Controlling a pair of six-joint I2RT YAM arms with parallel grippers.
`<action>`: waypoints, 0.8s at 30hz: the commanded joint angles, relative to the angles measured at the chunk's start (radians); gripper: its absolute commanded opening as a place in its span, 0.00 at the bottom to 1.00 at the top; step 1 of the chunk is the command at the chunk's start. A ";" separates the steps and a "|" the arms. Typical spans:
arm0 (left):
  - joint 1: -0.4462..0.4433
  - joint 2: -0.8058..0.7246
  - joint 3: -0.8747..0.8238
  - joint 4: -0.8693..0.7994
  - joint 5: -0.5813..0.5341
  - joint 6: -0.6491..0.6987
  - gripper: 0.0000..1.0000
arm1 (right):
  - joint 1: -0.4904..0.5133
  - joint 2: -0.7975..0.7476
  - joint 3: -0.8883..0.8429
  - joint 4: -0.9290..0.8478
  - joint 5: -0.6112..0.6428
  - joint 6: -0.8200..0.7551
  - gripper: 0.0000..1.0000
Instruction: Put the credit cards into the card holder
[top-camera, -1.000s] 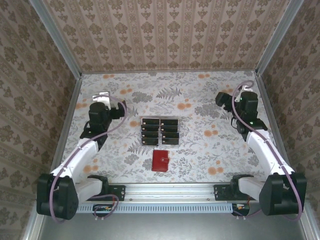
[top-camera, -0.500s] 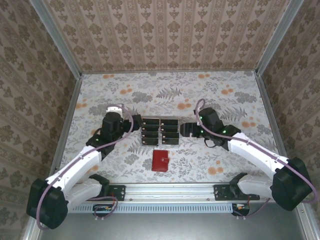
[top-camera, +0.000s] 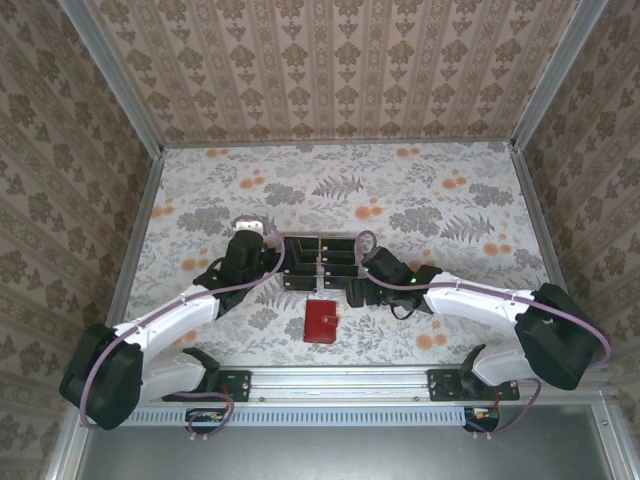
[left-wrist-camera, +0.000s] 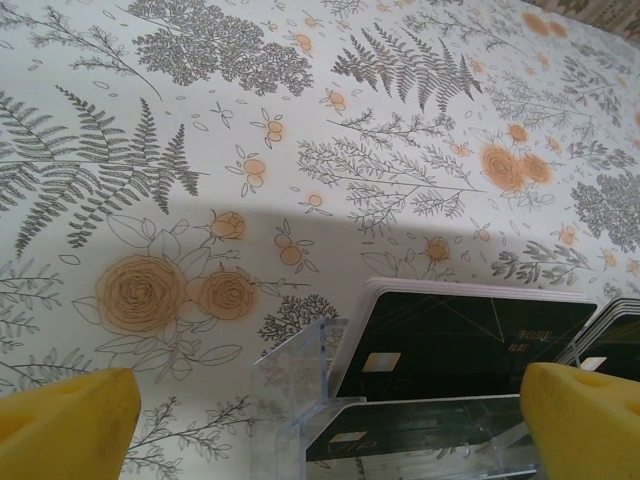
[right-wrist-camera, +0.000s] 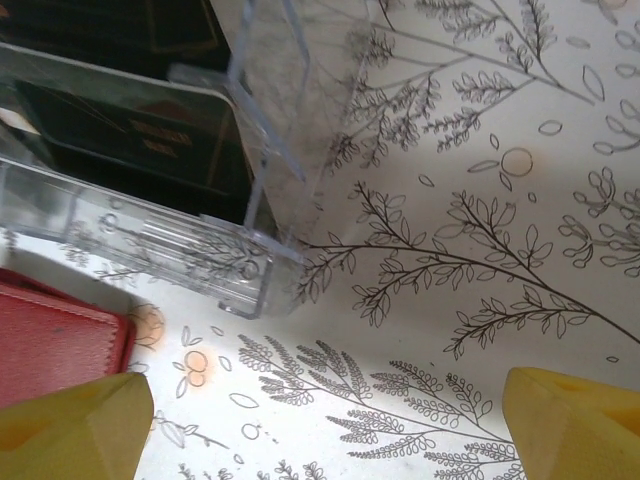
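Observation:
Several black credit cards (top-camera: 322, 259) stand in tiers in a clear acrylic rack (top-camera: 318, 281) at mid-table. The red card holder (top-camera: 321, 321) lies shut just in front of the rack. My left gripper (top-camera: 270, 264) is at the rack's left end, open and holding nothing. In the left wrist view its yellow fingertips (left-wrist-camera: 62, 422) flank the rack's corner (left-wrist-camera: 296, 372) and two cards (left-wrist-camera: 462, 340). My right gripper (top-camera: 354, 289) is at the rack's right front corner, open over bare cloth. In its wrist view I see the rack (right-wrist-camera: 236, 262), a card (right-wrist-camera: 130, 132) and a corner of the card holder (right-wrist-camera: 52, 342).
The table wears a floral cloth (top-camera: 420, 200) and is boxed in by patterned walls (top-camera: 330, 70) on three sides. A metal rail (top-camera: 340, 380) with both arm bases runs along the near edge.
Both arms have swung in from the table's sides. Both grippers now sit at the ends of the card rack, still open.

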 joint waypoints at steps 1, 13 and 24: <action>-0.008 0.030 -0.023 0.084 0.009 -0.062 1.00 | 0.011 0.053 0.043 0.002 0.071 0.033 0.92; -0.030 0.194 0.028 0.215 0.081 -0.088 1.00 | -0.001 0.135 0.064 0.006 0.201 0.118 0.93; -0.056 0.400 0.183 0.302 0.149 -0.084 1.00 | -0.086 0.057 0.004 -0.018 0.273 0.199 0.93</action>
